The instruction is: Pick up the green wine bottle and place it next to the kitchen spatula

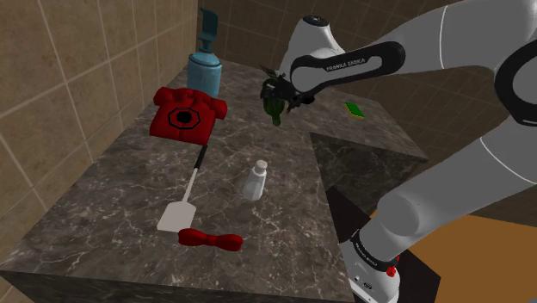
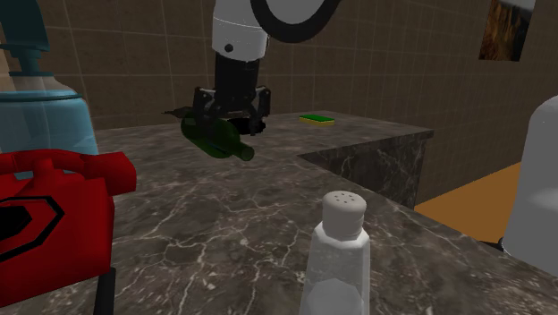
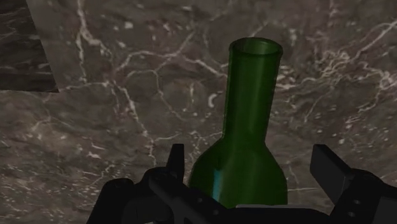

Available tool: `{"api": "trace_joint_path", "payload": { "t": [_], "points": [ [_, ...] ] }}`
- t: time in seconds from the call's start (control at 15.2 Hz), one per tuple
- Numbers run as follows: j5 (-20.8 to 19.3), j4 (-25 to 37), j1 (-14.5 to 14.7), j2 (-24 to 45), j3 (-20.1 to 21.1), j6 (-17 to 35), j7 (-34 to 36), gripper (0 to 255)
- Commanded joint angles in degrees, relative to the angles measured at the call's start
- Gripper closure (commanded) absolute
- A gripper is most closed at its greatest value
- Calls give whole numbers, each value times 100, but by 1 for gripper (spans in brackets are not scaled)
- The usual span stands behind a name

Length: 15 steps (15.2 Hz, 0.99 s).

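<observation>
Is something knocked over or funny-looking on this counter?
Yes, the green bottle isn't standing up. It lies sideways at the pincer, its open neck pointing out across the dark counter. The white shaker stands straight, and nothing looks spilled or broken.

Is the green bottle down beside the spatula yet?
No: in the shoulder view the green wine bottle sits in the gripper far back over the counter, well apart from the spatula lying near the front.

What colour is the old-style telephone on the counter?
Red, with a black dial plate on top; the telephone shows best in the shoulder view.
</observation>
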Motion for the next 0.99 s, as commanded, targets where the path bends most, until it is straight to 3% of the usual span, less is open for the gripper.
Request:
{"api": "trace_joint_path", "payload": {
  "t": [0.0,0.33,0.79,0.86,0.92],
  "points": [
    [-106,-14,-48,129,-1,148,93,0],
    [-311,-67,-112,415,0,463,232,0],
    [-311,-67,-111,415,-1,463,232,0],
    [-311,-67,-111,414,-1,463,232,255],
    [-311,-67,-111,414,-1,463,232,255]
  ]
}}
